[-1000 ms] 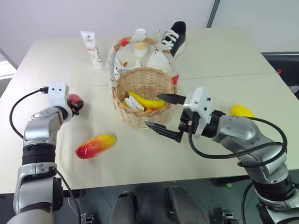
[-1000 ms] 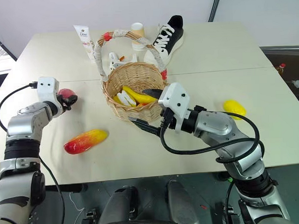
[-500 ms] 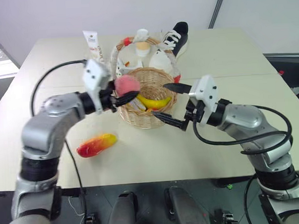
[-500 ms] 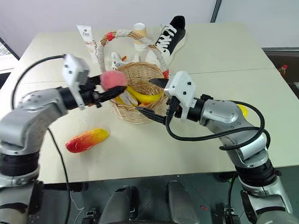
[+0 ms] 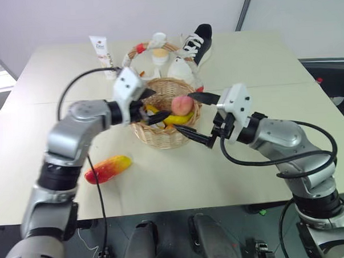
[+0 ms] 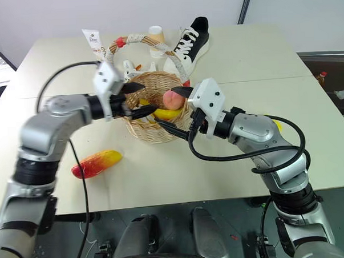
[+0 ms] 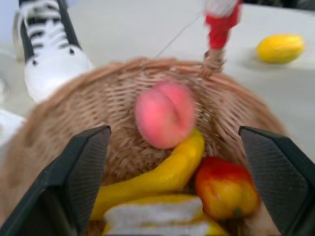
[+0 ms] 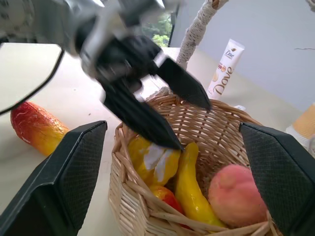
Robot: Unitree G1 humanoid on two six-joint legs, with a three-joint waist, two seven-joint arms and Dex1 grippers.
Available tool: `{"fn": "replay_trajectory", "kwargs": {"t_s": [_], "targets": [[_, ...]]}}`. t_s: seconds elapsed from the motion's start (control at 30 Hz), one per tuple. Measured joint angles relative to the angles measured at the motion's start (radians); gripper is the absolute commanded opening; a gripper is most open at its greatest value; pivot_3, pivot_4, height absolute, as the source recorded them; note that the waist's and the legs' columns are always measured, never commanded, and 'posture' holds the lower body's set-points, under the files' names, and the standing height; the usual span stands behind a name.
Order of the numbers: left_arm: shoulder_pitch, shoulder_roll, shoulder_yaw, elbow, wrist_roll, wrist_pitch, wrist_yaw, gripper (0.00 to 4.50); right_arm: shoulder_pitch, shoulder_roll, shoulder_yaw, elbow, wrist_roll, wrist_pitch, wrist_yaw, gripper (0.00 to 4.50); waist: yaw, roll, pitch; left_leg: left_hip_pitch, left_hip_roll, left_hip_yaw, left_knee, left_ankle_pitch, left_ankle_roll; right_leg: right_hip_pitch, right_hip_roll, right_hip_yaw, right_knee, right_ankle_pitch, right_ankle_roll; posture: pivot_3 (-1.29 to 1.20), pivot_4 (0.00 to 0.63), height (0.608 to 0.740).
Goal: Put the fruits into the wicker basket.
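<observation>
The wicker basket [image 5: 159,136] stands mid-table. In it a pink peach [image 5: 182,104] lies free above a yellow banana [image 5: 175,118], with a red-yellow fruit [image 7: 226,187] beside them. My left gripper [image 5: 154,107] hovers open over the basket's left rim, nothing between its fingers. At the basket's right side my right gripper [image 5: 184,112] stands open and empty, one finger above the rim and one along the outer wall. A mango [image 5: 108,168] lies on the table, left of and nearer than the basket. A lemon [image 7: 279,47] lies to the right, beyond my right arm.
Behind the basket stand a black-and-white shoe [image 5: 197,45], a paper cup [image 6: 156,38] and a white Dove tube [image 5: 100,52]. The basket's tall wrapped handle [image 6: 135,39] arches over its far side. Bare table lies at the front and the far right.
My left gripper swung right from the table's left side to the basket with the peach and opened; the peach now lies free in the basket. The right gripper has stayed put.
</observation>
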Motion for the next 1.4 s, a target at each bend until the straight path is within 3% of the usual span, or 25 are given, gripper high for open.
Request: {"fn": "replay_trajectory", "kwargs": {"t_s": [0.1, 0.2, 0.3, 0.47, 0.7, 0.8, 0.9, 0.97, 1.1, 1.27, 1.4], "targets": [[0.136, 0.205, 0.100, 0.009, -0.027, -0.019, -0.161, 4.46, 0.015, -0.017, -0.002, 0.003, -0.003, -0.004, 0.018, 4.50, 0.003, 0.000, 0.000, 0.000, 0.000, 0.000, 0.000, 0.000, 0.000, 0.000, 0.000, -0.001, 0.000, -0.001, -0.001, 0.00, 0.150, 0.740], [0.234, 0.313, 0.130, 0.011, -0.039, -0.035, -0.271, 4.46, 0.018, -0.021, 0.000, 0.010, -0.010, -0.013, 0.037, 4.50, 0.016, 0.000, 0.000, -0.001, 0.000, 0.000, 0.000, 0.000, 0.000, 0.001, -0.002, -0.002, 0.000, -0.001, -0.001, 0.00, 0.150, 0.740], [0.314, 0.385, 0.121, -0.001, -0.009, -0.077, -0.332, 4.46, 0.017, -0.020, 0.002, 0.021, -0.016, -0.032, 0.060, 4.50, 0.022, 0.000, 0.000, -0.001, 0.000, 0.000, 0.001, 0.000, 0.000, 0.003, -0.003, -0.001, -0.003, -0.001, -0.001, 0.00, 0.150, 0.740], [0.368, 0.412, 0.013, -0.044, 0.088, -0.162, -0.350, 4.46, 0.005, -0.003, 0.013, 0.039, -0.020, -0.043, 0.085, 4.50, 0.030, 0.000, 0.000, -0.001, 0.000, 0.002, 0.000, 0.000, 0.001, 0.002, -0.002, -0.001, -0.003, -0.001, -0.001, 0.00, 0.150, 0.740], [0.337, 0.361, -0.141, -0.040, 0.192, -0.201, -0.347, 4.46, 0.001, 0.012, 0.030, 0.033, -0.020, -0.039, 0.082, 4.50, 0.030, 0.000, 0.000, -0.001, 0.000, 0.002, 0.000, 0.000, 0.001, 0.002, -0.001, -0.002, -0.003, -0.001, -0.001, 0.00, 0.150, 0.740], [0.328, 0.356, -0.181, -0.013, 0.238, -0.235, -0.349, 3.74, 0.006, 0.020, 0.034, 0.013, -0.020, -0.032, 0.068, 4.50, 0.028, 0.000, 0.000, -0.001, 0.000, 0.002, 0.000, 0.000, 0.001, 0.001, 0.000, -0.002, -0.002, -0.001, -0.001, 0.00, 0.150, 0.740], [0.305, 0.330, -0.181, 0.021, 0.239, -0.244, -0.354, 2.19, 0.019, 0.024, 0.035, -0.010, -0.020, -0.025, 0.056, 4.50, 0.031, 0.000, 0.000, -0.001, 0.000, 0.002, 0.000, 0.000, 0.001, 0.001, 0.000, -0.002, -0.002, -0.001, -0.001, 0.00, 0.150, 0.740], [0.288, 0.326, -0.180, 0.033, 0.238, -0.253, -0.359, 1.66, 0.024, 0.027, 0.035, -0.016, -0.020, -0.021, 0.051, 4.50, 0.030, 0.000, 0.000, -0.001, 0.000, 0.002, 0.001, 0.000, 0.001, 0.001, 0.000, -0.002, -0.002, -0.001, -0.001, 0.00, 0.150, 0.740], [0.249, 0.279, -0.110, 0.061, 0.179, -0.250, -0.363, 1.66, 0.046, 0.026, 0.035, -0.020, -0.022, -0.021, 0.047, 4.50, 0.031, 0.000, 0.000, -0.002, 0.000, 0.002, 0.001, 0.000, 0.001, 0.001, 0.000, -0.002, -0.002, -0.001, -0.001, 0.00, 0.150, 0.740], [0.072, 0.076, 0.032, 0.027, -0.004, -0.116, -0.224, 1.66, 0.056, -0.008, -0.002, -0.016, -0.028, -0.028, 0.053, 4.50, 0.036, -0.001, 0.000, -0.004, -0.001, 0.000, 0.004, -0.001, 0.001, 0.002, -0.002, -0.004, -0.001, 0.000, 0.000, 0.00, 0.150, 0.740], [-0.037, -0.055, -0.031, 0.017, 0.069, -0.102, -0.057, 1.66, 0.064, -0.043, -0.041, 0.001, -0.036, -0.034, 0.059, 4.50, 0.035, -0.001, 0.000, -0.003, -0.003, -0.001, 0.004, -0.001, 0.001, 0.002, -0.001, -0.003, -0.001, 0.000, 0.000, 0.00, 0.150, 0.740]]}}
